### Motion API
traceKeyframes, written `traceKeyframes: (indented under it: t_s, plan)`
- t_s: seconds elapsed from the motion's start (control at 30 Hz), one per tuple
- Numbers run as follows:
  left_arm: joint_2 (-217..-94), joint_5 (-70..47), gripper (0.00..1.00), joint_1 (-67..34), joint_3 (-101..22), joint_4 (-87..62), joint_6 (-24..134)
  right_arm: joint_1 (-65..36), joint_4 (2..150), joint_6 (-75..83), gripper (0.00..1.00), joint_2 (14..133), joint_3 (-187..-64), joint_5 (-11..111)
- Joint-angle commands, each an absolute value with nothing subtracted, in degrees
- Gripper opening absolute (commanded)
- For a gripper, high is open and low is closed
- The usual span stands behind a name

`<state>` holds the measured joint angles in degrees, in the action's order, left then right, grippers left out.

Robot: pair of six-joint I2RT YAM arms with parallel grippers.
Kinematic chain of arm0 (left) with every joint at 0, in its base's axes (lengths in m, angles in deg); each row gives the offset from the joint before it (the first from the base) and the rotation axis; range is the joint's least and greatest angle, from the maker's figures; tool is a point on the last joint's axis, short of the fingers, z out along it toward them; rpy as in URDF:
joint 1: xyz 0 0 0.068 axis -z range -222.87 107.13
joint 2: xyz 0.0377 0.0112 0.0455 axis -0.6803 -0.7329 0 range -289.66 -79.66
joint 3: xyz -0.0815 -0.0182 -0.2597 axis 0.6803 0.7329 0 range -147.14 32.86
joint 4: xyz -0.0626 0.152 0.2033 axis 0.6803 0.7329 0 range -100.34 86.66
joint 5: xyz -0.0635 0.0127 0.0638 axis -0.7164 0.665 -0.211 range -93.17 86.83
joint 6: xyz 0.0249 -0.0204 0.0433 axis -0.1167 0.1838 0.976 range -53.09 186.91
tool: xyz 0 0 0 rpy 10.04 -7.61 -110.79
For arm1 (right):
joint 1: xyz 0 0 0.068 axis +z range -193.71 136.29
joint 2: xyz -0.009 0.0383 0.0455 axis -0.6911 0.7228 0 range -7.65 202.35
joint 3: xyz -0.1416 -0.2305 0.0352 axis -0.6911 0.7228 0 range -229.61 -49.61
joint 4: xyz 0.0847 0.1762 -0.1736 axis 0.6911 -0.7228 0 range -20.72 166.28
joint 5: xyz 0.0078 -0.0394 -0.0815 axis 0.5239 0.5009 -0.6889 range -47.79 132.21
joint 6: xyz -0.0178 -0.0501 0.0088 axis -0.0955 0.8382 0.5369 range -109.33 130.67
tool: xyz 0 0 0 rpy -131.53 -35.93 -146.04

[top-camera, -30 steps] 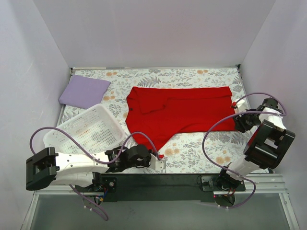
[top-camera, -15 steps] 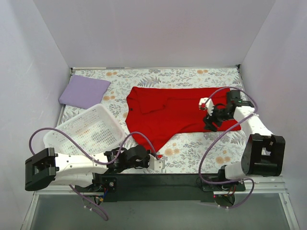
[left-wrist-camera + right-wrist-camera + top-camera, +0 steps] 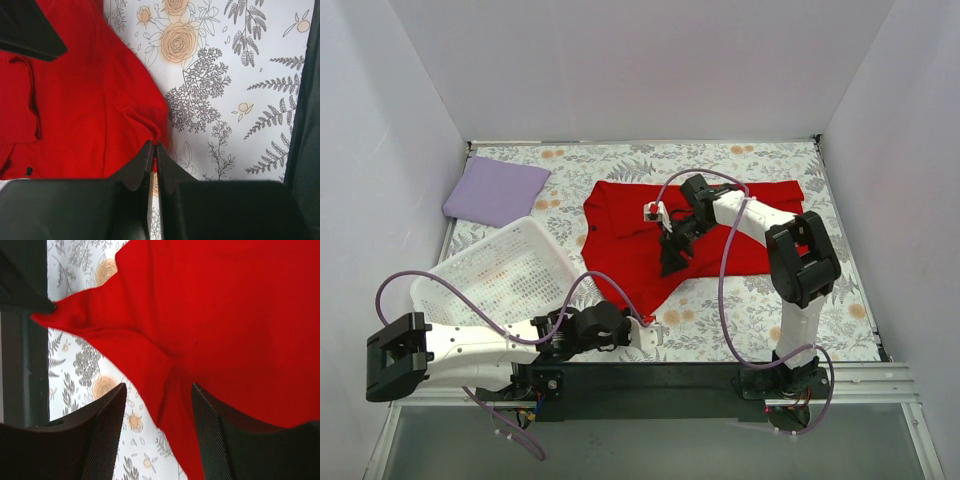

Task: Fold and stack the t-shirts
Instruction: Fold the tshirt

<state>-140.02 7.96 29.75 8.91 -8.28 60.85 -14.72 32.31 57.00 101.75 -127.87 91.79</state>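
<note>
The red t-shirt (image 3: 720, 222) lies spread across the middle of the floral cloth, one corner drawn out toward the near edge. My left gripper (image 3: 653, 335) (image 3: 154, 146) is shut on that corner, and red fabric (image 3: 90, 100) shows between its tips. Above the shirt's near hem (image 3: 165, 390), my right gripper (image 3: 672, 260) (image 3: 159, 410) hovers open with nothing between its fingers (image 3: 107, 430). The lavender t-shirt (image 3: 495, 190) rests folded at the back left, away from both grippers.
A white perforated basket (image 3: 500, 270) stands tilted at the near left, close to the left arm. The grey-and-orange floral tablecloth (image 3: 770, 300) covers the table. White walls close in on the left, back and right.
The right arm has swung from the table's right edge leftward across the red t-shirt to its near hem at the middle. The left gripper has stayed put, shut.
</note>
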Motion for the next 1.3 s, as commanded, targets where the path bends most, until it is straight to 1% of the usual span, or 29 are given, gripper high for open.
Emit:
traceKeyframes:
  t_s: [0.0, 0.27, 0.57, 0.8, 0.97, 1.0, 1.07, 1.1, 1.17, 1.27]
  plan:
    - [-138.29, 8.96, 0.00, 30.08, 9.39, -9.81, 59.88, -12.87, 32.68, 51.81, 0.61, 103.70, -131.70, 91.78]
    - [-138.02, 9.48, 0.00, 30.08, 10.00, -9.99, 59.71, -10.32, 34.79, 48.82, 0.61, 108.01, -133.02, 88.70]
    - [-138.46, 9.66, 0.00, 30.08, 10.27, -10.08, 59.62, -8.47, 35.06, 48.91, 0.55, 108.71, -131.70, 87.21]
    - [-138.11, 9.84, 0.00, 30.08, 10.27, -9.99, 59.53, -8.21, 35.32, 48.73, 0.49, 109.59, -131.79, 86.16]
    - [-138.11, 9.84, 0.00, 30.08, 10.18, -10.08, 59.36, -8.12, 35.50, 48.64, 0.42, 109.86, -131.70, 85.89]
    - [-138.03, 9.84, 0.00, 30.08, 10.18, -9.99, 59.27, -8.12, 35.50, 48.64, 0.38, 109.77, -131.70, 85.89]
    - [-138.02, 9.75, 0.00, 30.08, 10.27, -11.66, 59.09, -8.12, 35.32, 48.73, 0.32, 109.77, -131.70, 85.80]
    - [-138.02, 9.75, 0.00, 30.08, 10.27, -11.75, 58.92, -8.12, 35.23, 48.90, 0.18, 109.42, -131.62, 85.72]
    - [-138.02, 9.84, 0.00, 30.08, 10.44, -11.84, 58.74, -8.12, 35.32, 49.17, 0.02, 108.45, -131.27, 85.72]
    - [-137.76, 10.27, 0.00, 29.99, 11.32, -12.80, 58.39, -8.21, 35.32, 50.57, 0.01, 104.59, -129.51, 86.07]
